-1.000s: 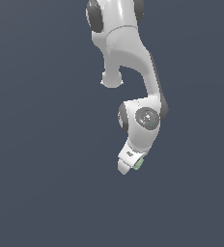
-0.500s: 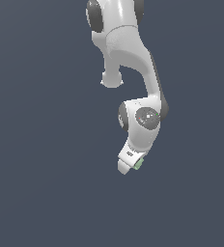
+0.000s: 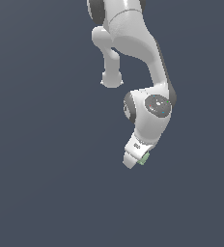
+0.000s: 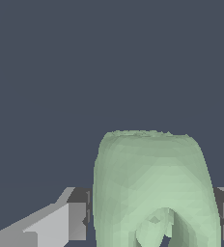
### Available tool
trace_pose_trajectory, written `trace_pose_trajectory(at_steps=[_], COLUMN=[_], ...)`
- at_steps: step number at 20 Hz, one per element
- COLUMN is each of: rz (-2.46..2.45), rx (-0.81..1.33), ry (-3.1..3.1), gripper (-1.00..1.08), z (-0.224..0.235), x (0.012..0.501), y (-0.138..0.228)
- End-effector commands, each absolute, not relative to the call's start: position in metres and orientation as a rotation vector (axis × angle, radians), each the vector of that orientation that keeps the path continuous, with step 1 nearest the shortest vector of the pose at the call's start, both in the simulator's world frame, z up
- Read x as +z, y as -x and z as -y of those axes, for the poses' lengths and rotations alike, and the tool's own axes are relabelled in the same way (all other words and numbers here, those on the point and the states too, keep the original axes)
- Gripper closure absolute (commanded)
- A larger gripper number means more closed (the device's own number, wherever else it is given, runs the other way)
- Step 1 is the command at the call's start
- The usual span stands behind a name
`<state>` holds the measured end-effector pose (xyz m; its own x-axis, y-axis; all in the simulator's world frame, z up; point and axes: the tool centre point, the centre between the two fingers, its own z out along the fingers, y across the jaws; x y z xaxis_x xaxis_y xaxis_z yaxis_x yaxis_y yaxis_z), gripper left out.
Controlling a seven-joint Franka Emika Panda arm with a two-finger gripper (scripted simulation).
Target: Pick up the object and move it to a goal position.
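Holding 1 block between the fingers; pick-up judged done, delivery pending.

Item: block point(image 4: 152, 188), pale mint-green, rounded corners, sits between the 2 fingers point(image 4: 77, 219) of the gripper point(image 3: 134, 159), which press against it on both sides in the wrist view, so the grasp looks closed on it. In the exterior view only a sliver of green shows at the gripper's right edge, low and right of centre, below the arm point(image 3: 150, 113). Background is uniform dark grey; no surface under the block can be made out and no goal marker is visible. Status: grasp appears complete; whether the block is lifted clear cannot be told. Remaining: carry to goal, location not shown.
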<state>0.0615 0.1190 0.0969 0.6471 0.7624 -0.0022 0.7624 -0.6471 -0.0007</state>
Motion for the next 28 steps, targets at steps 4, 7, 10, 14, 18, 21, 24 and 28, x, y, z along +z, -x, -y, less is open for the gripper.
trace_pose_trajectory(at_steps=[4,7,10,14,18,21,24,28], rz=[-1.321,-1.321,-1.322,-1.322,-1.322,-1.322,-1.321,-1.320], rx=[-0.001,-0.001,-0.001,-0.001,-0.001,-0.001,0.000,0.000], ry=[-2.849,-2.849,-2.848,-2.848,-2.849,-2.850,-2.850,-2.851], gripper=[1.08,1.08,1.08,1.08,1.08,1.08,1.08,1.08], z=[-0.145,-0.161,-0.178,-0.199,-0.217,-0.227,-0.234,-0.238], x=[0.146,0.178,0.210,0.251,0.285,0.304,0.318,0.326], y=[-0.050,-0.042,-0.034,-0.025,-0.018,-0.015,-0.013,-0.013])
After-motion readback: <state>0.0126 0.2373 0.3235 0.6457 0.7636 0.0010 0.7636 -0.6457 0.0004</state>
